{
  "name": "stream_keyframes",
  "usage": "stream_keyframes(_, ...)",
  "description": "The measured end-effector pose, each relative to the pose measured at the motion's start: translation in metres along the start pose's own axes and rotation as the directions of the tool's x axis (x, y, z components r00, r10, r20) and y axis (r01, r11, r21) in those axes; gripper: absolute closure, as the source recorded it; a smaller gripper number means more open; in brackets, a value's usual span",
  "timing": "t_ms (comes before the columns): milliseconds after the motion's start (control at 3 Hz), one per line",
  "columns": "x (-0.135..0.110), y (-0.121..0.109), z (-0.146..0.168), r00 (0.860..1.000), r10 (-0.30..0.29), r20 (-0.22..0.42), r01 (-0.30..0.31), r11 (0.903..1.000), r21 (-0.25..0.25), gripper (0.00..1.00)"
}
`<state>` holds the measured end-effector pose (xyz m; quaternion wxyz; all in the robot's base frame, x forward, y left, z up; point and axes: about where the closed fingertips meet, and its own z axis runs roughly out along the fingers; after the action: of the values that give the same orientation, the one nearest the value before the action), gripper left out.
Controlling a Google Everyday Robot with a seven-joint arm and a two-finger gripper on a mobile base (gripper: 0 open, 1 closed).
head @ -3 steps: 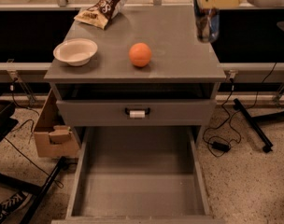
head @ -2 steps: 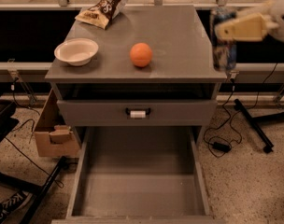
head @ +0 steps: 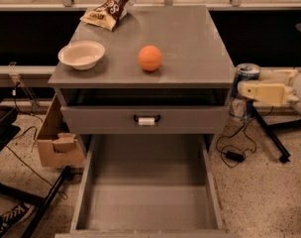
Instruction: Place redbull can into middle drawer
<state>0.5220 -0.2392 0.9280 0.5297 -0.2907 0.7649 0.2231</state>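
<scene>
The redbull can, slim, blue and silver with a shiny top, hangs upright in the air just off the cabinet's right side, level with the cabinet top's front edge. My gripper comes in from the right edge, and its cream fingers are shut on the can. The middle drawer is pulled out wide at the bottom of the view. Its bare grey floor holds nothing. The can is to the right of the drawer and well above it.
On the cabinet top sit an orange ball, a white bowl and a brown crisp bag. The closed drawer front has a black handle with a white tag. A cardboard box stands at the left, cables at the right.
My gripper has carried the can from above the cabinet top's right rear corner out to the right and down, and it now sits beside the cabinet's right side.
</scene>
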Motion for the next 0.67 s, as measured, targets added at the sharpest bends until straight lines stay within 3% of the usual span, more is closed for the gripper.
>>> stream_keyframes(333,0.038,-0.020,0.013,0.978,0.097,0.186,-0.103,0.9945,0.021,1.00)
stream_keyframes(667,0.054,-0.033,0.044,0.921,0.106,0.376,-0.120,0.9927,0.013,1.00)
